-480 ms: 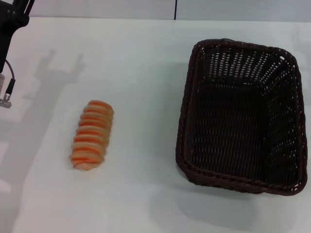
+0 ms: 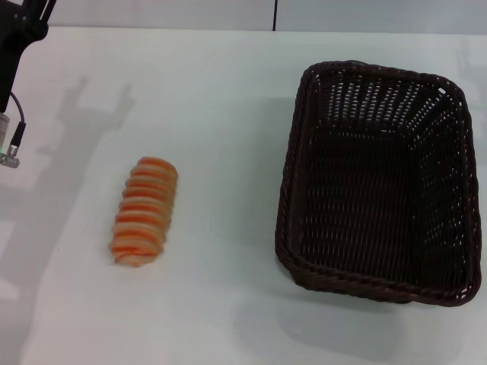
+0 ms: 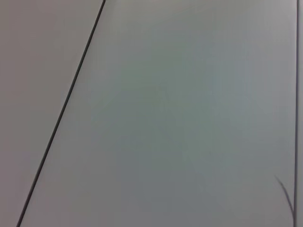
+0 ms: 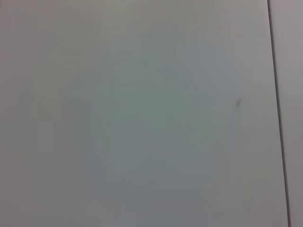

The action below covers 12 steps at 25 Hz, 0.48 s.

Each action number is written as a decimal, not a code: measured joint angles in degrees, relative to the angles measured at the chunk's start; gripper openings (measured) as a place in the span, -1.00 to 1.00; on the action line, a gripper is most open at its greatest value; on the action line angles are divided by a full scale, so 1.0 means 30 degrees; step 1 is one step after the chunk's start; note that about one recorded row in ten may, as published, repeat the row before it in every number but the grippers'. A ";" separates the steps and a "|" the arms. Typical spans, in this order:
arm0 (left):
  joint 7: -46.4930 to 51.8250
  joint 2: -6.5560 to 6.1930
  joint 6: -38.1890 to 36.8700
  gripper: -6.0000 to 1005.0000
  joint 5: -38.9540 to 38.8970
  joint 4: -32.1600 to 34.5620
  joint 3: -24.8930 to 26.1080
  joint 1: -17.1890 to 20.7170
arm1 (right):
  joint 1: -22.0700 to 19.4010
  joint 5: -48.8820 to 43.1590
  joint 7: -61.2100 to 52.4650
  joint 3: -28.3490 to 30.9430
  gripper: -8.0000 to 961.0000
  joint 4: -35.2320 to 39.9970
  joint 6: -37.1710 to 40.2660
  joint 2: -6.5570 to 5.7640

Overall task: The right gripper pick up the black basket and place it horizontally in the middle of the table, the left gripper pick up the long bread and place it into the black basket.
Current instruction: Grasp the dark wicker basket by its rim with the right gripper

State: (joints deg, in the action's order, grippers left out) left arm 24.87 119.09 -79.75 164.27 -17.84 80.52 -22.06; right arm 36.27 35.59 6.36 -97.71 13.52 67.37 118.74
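Observation:
The black basket (image 2: pixel 380 182) stands upright and empty on the right half of the white table (image 2: pixel 221 99), its long side running away from me. The long bread (image 2: pixel 143 211), striped orange and cream, lies on the table's left half, well apart from the basket. A black part of my left arm (image 2: pixel 14 46) with a thin cable and plug shows at the far left corner, far behind the bread. My right gripper is out of view. Both wrist views show only a plain pale surface.
Bare tabletop lies between the bread and the basket. The table's far edge meets a pale wall with a dark vertical seam (image 2: pixel 275 15). A dark seam line also crosses the left wrist view (image 3: pixel 66 104) and the right wrist view (image 4: pixel 277 113).
The left arm's black part and its cable plug have stayed in practically the same place. The bread and the basket have not moved.

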 joint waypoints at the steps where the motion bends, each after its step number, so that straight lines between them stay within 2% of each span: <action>1: 0.0001 0.0000 0.0005 0.67 0.0001 0.0000 -0.0001 0.0000 | 0.0001 0.0000 -0.0003 -0.0003 0.29 0.0006 -0.0007 -0.0001; 12: 0.0077 0.0000 0.0018 0.67 0.0002 -0.0141 -0.0183 0.0010 | 0.0009 0.0000 0.0002 -0.0119 0.29 0.0084 0.0028 0.0000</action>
State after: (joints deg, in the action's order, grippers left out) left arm 25.10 119.09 -79.69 164.27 -18.26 79.97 -22.03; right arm 36.30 35.59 6.36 -98.07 13.77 67.45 118.74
